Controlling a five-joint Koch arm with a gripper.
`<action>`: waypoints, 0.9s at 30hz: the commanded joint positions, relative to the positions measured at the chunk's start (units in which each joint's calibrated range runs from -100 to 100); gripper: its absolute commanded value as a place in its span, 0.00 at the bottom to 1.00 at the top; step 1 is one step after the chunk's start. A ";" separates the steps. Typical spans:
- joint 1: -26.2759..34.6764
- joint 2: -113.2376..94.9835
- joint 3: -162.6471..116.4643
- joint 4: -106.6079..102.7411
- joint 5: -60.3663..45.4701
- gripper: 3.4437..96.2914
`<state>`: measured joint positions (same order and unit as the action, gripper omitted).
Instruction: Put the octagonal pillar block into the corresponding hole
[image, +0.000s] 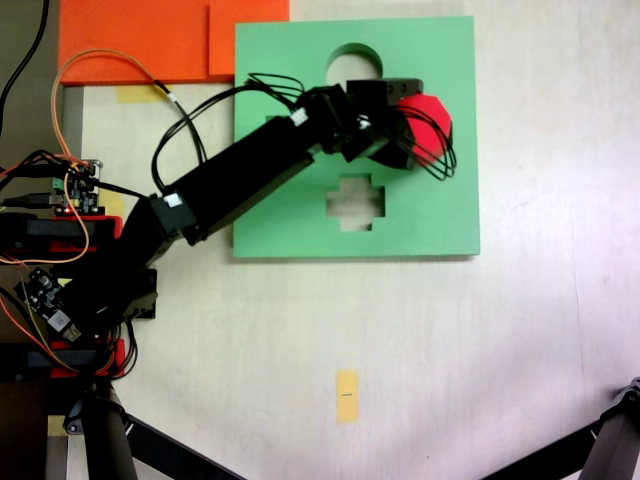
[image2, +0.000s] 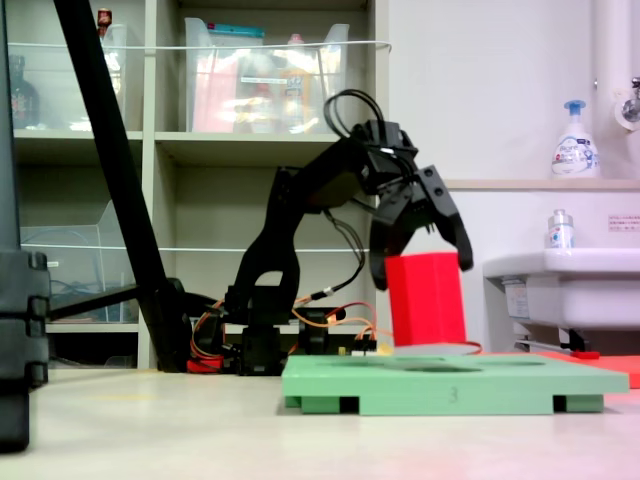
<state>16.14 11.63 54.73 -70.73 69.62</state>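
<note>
The red octagonal pillar block (image: 428, 122) is held over the eight-sided hole of the green foam board (image: 300, 210), covering that hole in the first exterior view. My gripper (image: 410, 128) is shut on the block, with the black arm stretched across the board from the first exterior view's left. In the second exterior view the block (image2: 426, 300) stands slightly tilted, its lower end a little above the board's (image2: 450, 385) top surface. The gripper (image2: 425, 262) clasps the block's upper part. The block has not entered the hole.
The cross cutout (image: 355, 200) is open, while the round cutout (image: 350, 62) is partly hidden and the arm covers the square one. Orange foam sheets (image: 150, 40) lie at the back left. Yellow tape (image: 346, 395) marks the table. A tripod pole (image2: 110, 150) and a sink (image2: 565, 290) flank the scene.
</note>
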 joint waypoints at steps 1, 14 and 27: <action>0.44 -0.32 5.19 1.93 0.54 0.30; 0.78 6.53 8.48 1.93 -2.30 0.30; 1.66 9.74 8.58 2.02 -6.40 0.30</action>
<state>17.46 22.02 58.75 -70.73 63.57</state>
